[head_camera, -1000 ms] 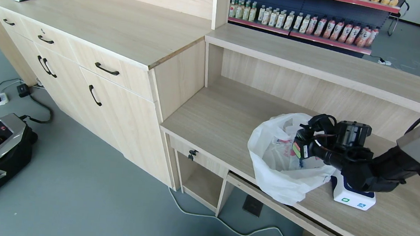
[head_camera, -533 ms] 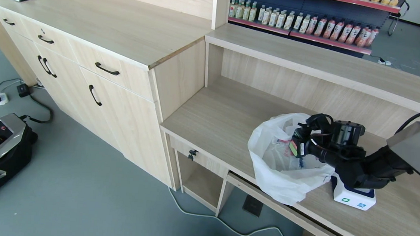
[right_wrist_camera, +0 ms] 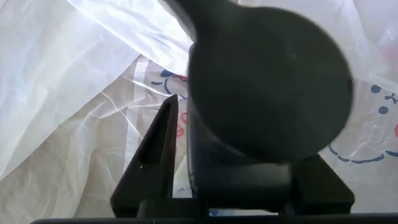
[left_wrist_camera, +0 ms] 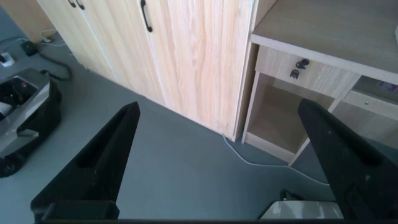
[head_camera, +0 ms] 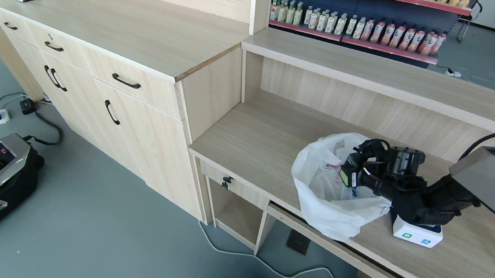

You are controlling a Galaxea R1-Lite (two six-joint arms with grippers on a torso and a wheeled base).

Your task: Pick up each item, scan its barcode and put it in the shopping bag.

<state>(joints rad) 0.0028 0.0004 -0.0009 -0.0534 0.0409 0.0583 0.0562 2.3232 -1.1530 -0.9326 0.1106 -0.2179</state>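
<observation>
Right wrist view: fingers (right_wrist_camera: 154, 163) of the right gripper (right_wrist_camera: 242, 149) open around a dark round item (right_wrist_camera: 267, 81) inside the shopping bag (right_wrist_camera: 68, 106). Already below the limp rim, it should stay in the bag, clear of the scanner (head_camera: 416, 233) at the bag's four o'clock.

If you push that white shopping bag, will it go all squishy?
Probably squishy: the shopping bag is thin, crinkled plastic, sagging. It likely slides on the smooth counter. The dark item in the right gripper could dent it.
</observation>
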